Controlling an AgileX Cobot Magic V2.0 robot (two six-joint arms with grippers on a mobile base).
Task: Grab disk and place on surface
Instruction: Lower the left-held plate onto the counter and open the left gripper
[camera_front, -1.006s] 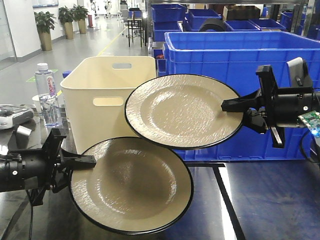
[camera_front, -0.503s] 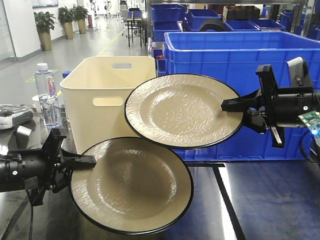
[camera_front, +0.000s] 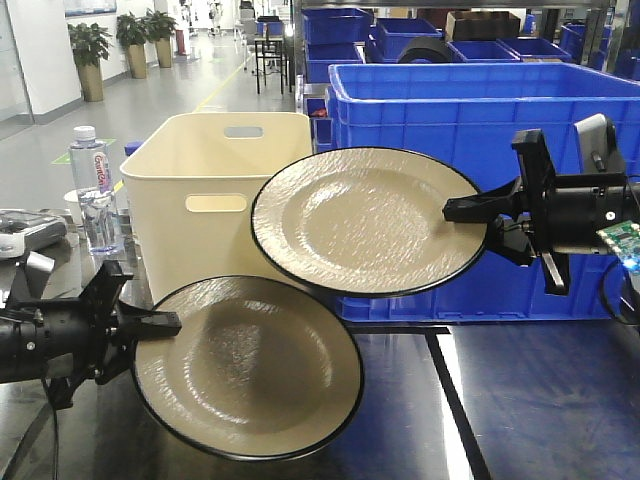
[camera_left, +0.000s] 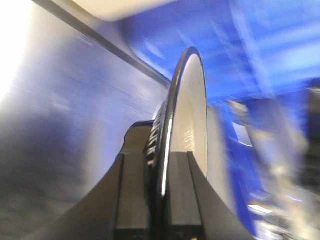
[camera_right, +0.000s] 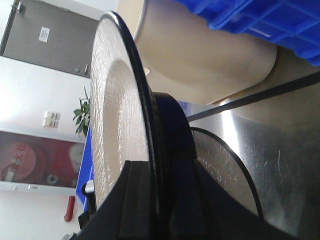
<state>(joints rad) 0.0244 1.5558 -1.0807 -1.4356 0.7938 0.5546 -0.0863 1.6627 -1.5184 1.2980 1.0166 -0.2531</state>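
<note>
Grasp looks done on both sides, left tool (camera_front: 168, 323) clamped on the lower disk (camera_front: 250, 370) by its rim at lower left, right tool (camera_front: 472, 214) pinching the upper disk (camera_front: 365, 220) at centre right, neither touching the dark bench (camera_front: 530, 400) below, so placing is what's left

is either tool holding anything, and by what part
Yes, both. The left tool clamps the lower plate at its left rim; the right tool clamps the upper plate at its right rim.

left end effector (camera_left: 159, 152): clamped on disk (camera_left: 194, 105) rim | disk: edge-on, upright | background: blue (blurred)
</note>
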